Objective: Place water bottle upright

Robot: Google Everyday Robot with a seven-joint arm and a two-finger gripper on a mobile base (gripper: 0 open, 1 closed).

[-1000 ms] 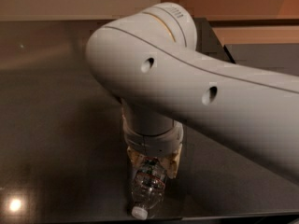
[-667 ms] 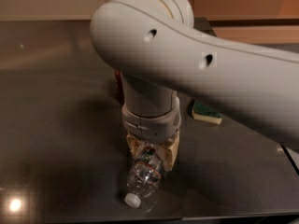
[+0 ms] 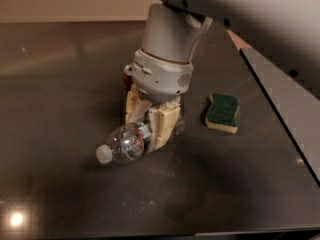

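Note:
The water bottle [image 3: 126, 144] is held tilted above the dark countertop [image 3: 60, 114], its white cap pointing left toward the front. Its clear ribbed body and part of the label band show; the far end is hidden behind the fingers. My gripper [image 3: 150, 121] comes down from above at mid-frame, and its cream fingers [image 3: 164, 126] are shut on the bottle's body near the label. The grey wrist and arm fill the upper middle and upper right.
A green and yellow sponge [image 3: 223, 113] lies right of the gripper. A red object [image 3: 128, 81], partly hidden, stands just behind the gripper. The counter's right edge runs diagonally at the right side [image 3: 280, 119]; its front edge is near the bottom.
The arm has lifted and swung up and to the right, uncovering the sponge. The bottle, still in the fingers, has turned so its cap now points left rather than toward the front.

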